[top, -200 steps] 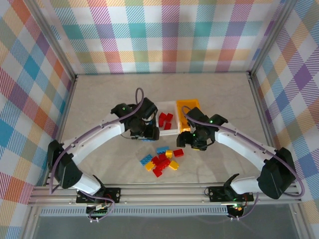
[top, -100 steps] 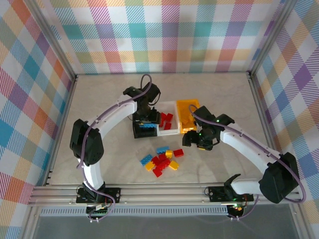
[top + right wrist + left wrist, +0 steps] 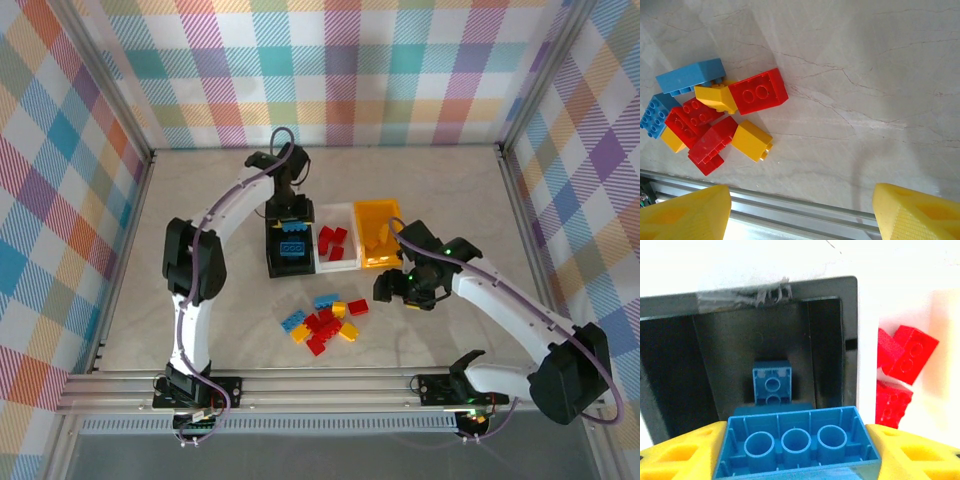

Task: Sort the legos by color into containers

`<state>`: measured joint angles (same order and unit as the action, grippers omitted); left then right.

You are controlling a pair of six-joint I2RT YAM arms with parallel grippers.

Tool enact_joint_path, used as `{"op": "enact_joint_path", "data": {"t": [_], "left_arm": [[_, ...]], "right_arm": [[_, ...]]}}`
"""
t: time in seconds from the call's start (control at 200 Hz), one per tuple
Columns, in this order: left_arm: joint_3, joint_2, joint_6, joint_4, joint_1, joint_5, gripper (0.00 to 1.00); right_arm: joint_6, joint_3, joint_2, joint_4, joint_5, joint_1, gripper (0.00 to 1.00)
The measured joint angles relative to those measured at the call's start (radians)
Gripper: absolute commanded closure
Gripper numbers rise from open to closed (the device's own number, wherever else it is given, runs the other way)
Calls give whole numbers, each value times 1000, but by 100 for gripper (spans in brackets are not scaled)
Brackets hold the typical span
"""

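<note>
1. Over the black bin (image 3: 850, 340), mid worktop (image 3: 200, 300), my left pincer (image 3: 800, 452) grips a blue brick (image 3: 796, 440). Another blue brick (image 3: 772, 382) lies inside, so blues belong here.
2. Toward the near edge, my right pincer (image 3: 800, 215) hangs open and empty above bare worktop to the right of the mixed lego pile (image 3: 715, 120).

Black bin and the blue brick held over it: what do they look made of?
Black bin: probably hard plastic with a glossy finish; its inner wall reflects light.
Blue brick: moulded plastic, smooth with a slight sheen; the hollow underside shows round tubes and thin walls.
</note>
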<state>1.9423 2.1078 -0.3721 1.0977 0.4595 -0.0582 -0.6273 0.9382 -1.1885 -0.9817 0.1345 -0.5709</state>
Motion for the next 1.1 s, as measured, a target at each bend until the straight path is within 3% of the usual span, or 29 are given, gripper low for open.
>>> {"op": "enact_joint_path", "data": {"t": [0.495,1.1], "left_arm": [[-22,64,-5,-3,-23,23,37],[-19,68,-8,-5,-25,19,25]], "right_arm": [[14,-5,31,-30,9,35,25],[14,-7,34,-34,9,42,25]]}}
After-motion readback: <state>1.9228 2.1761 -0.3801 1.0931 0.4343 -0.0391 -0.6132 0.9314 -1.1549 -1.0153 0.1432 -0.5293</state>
